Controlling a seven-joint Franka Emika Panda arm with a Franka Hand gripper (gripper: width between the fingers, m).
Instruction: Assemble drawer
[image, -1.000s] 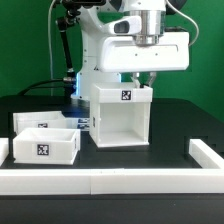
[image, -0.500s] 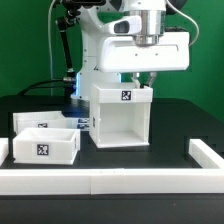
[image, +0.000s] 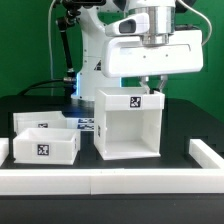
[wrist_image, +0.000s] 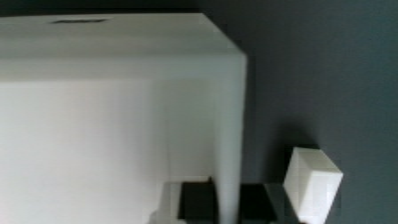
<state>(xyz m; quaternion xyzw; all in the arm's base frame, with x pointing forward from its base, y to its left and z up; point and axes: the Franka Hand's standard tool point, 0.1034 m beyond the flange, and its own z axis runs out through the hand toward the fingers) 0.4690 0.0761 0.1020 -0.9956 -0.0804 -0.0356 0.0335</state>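
Nearest the camera, a low white rail (image: 110, 180) is running across the front of the dark desk (image: 180, 125), with a raised end at the exterior view's right. Just behind it, toward the exterior view's left, a small open-topped drawer box (image: 42, 150) is sitting with a marker tag on its front wall. A second white tray-like part (image: 30, 121) is lying directly behind that one, touching it or nearly so.

Near the middle, the tall drawer case (image: 128, 130) is standing upright, its open side facing the camera and a tag on its top panel. (Whether its base is touching the desk or hanging just above it, I cannot tell.) Between the case and the small boxes, the marker board (image: 86, 124) is lying flat.

The end effector (image: 151, 88) is clamped on the rear edge of the case's top. In the wrist view its dark fingers (wrist_image: 199, 203) are pinching a thin wall of the case (wrist_image: 107, 120) from both sides, so it is clenched on the case. A small white block (wrist_image: 313, 185) is lying beside it on the desk; I cannot tell what it is.
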